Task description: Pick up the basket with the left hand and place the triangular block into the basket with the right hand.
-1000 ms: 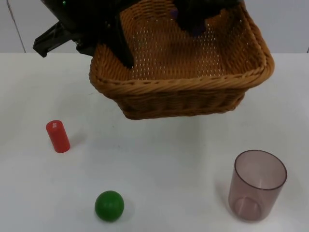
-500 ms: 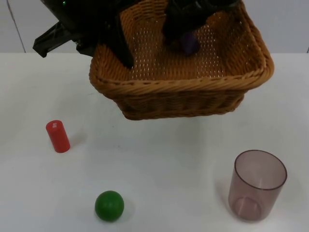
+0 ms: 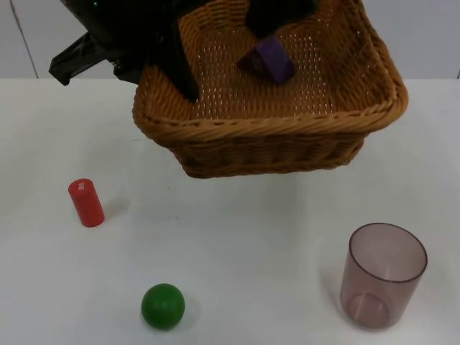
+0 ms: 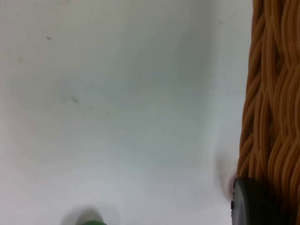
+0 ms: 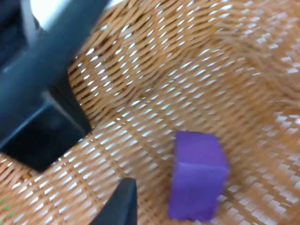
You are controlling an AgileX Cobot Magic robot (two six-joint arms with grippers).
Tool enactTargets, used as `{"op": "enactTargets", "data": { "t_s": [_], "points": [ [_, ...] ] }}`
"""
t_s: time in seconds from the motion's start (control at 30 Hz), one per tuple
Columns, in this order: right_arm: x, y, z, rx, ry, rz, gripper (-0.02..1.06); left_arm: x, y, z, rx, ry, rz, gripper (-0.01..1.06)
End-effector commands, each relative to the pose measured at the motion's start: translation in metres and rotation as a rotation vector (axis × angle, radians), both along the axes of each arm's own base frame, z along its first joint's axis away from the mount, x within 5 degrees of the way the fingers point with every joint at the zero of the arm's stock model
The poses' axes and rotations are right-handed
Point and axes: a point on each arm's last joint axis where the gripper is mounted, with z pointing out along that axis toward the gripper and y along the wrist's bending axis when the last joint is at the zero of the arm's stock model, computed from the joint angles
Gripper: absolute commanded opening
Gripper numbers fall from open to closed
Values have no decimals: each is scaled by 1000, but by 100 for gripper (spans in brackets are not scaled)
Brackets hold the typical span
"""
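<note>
The left hand [image 3: 180, 75] grips the basket [image 3: 273, 136] by its rim, held above the bench's far edge. The purple triangular block [image 3: 268, 60] lies inside, released; the right hand [image 3: 273, 14] hangs above, fingers unclear.

The white table [image 3: 237, 237] carries three loose things, and the clear brownish cup [image 3: 384, 275] serves as landmark: it stands upright with its mouth open, and nothing shows inside it. The green ball [image 3: 162, 305] lies well apart from the cup, far to its left and slightly nearer the camera, while the red cylinder [image 3: 86, 203] stands upright still farther left of the cup and farther back, near the ball but not touching it. Behind the table rises the grey wall [image 3: 424, 36], well beyond the cup.
</note>
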Motion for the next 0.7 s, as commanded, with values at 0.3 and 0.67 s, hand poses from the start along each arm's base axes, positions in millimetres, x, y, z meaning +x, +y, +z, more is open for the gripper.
{"op": "enactTargets", "data": {
  "t_s": [0.3, 0.67],
  "points": [
    [-32, -87, 99, 254, -162, -222, 105, -2, -4, 5, -31, 2, -1, 0],
    [-68, -213, 94, 259, -311, -625, 105, -1, -4, 5, -31, -14, -4, 0]
  ]
}}
